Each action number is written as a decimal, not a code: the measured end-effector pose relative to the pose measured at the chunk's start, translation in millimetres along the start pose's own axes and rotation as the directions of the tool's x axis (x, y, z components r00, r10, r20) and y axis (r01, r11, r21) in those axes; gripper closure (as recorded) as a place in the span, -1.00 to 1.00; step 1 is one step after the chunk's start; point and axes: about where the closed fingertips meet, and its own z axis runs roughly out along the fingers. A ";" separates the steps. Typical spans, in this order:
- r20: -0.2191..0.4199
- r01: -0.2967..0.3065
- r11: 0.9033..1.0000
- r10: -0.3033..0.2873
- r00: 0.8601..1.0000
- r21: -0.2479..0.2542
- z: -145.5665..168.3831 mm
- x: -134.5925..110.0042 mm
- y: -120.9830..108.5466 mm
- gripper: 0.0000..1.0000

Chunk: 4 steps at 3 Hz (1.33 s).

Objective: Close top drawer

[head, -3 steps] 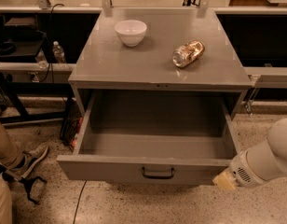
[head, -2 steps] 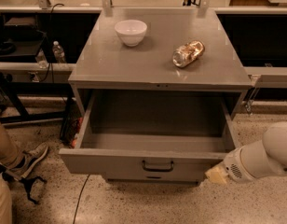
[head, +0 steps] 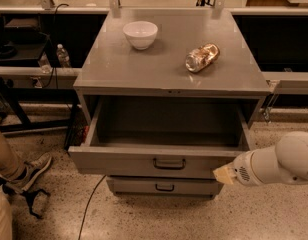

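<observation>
The top drawer (head: 119,161) of the grey metal cabinet (head: 144,69) stands pulled out. Its deep tray is empty, and its flat front carries a small black bail handle (head: 169,163) at centre. My gripper (head: 224,174) comes in from the lower right on a white arm (head: 279,165). Its tan tip sits against the right end of the drawer's front panel, to the right of the handle.
A white bowl (head: 140,34) and a can lying on its side (head: 202,57) rest on the cabinet top. A shorter drawer (head: 165,186) shows below. A person's leg and shoe (head: 29,170) are at the left, and a cable (head: 91,204) runs over the floor.
The drawer's front has moved back toward the cabinet, baring the lower drawer beneath it. My gripper has moved left and inward with the front panel.
</observation>
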 end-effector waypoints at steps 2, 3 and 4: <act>0.047 0.019 1.000 -0.019 0.999 0.015 13.6 -25.4 -9.3 1.00; 0.062 0.047 0.999 -0.047 0.997 0.007 26.6 -45.2 -12.2 1.00; 0.079 0.098 0.995 -0.098 0.992 -0.006 46.7 -76.7 -16.3 1.00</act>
